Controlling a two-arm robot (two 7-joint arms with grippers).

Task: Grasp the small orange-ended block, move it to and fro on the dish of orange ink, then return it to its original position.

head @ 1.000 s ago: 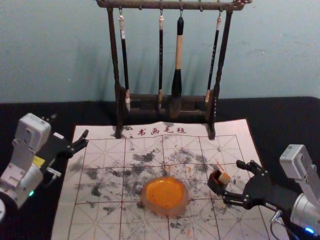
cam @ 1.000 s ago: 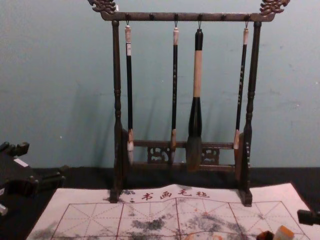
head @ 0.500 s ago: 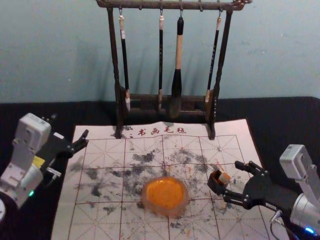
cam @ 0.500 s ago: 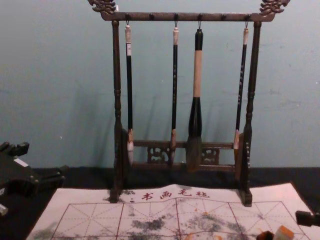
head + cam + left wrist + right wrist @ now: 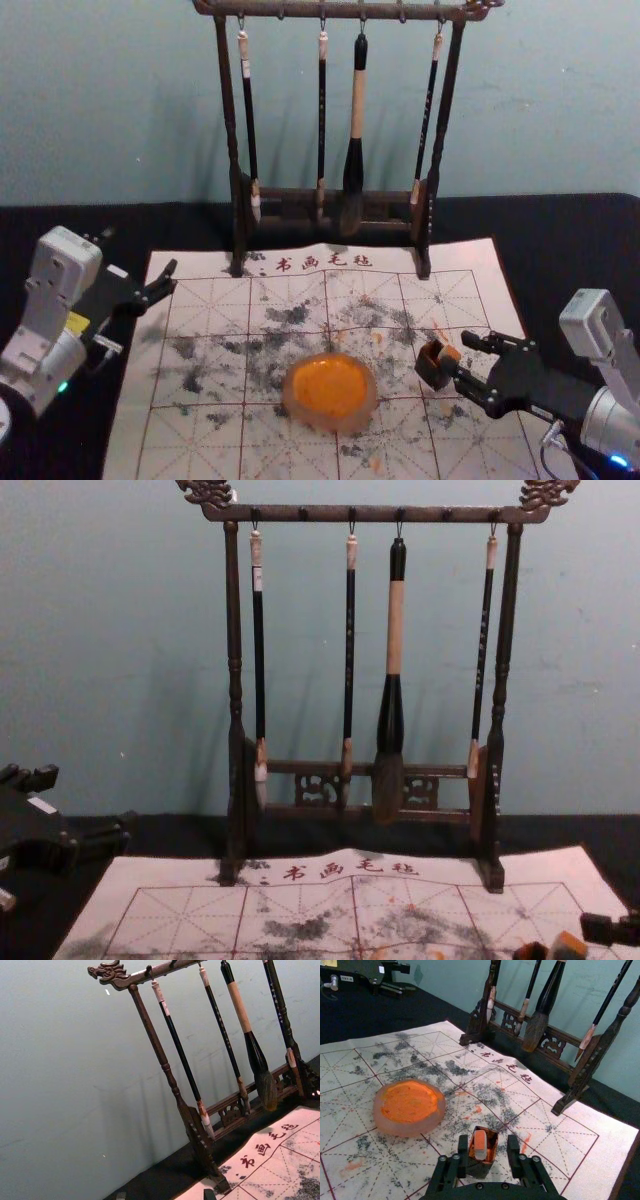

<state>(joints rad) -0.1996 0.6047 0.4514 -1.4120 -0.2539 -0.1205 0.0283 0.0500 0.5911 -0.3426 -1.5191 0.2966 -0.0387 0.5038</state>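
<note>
Over gridded mat (image 5: 482, 260), right hand (image 5: 463, 357), fingers apart, flanks boxed block (image 5: 480, 1145); left hand (image 5: 140, 252), spread, near mat's left edge.

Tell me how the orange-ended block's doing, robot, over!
Right gripper open at dark box. Left gripper open, idle at left. Block inside box, orange end showing. Box walls might get in the way, over.

Here's the head view, from high up, forward and down over dish (image 5: 330, 423), mat (image 5: 200, 300) and rack (image 5: 340, 11). Chest view now: lower, nearly level, straight at the rack and the mat's far part. Left wrist catches both aslant; right wrist peers close over the block (image 5: 480, 1142), sharing the head view's dish.
</note>
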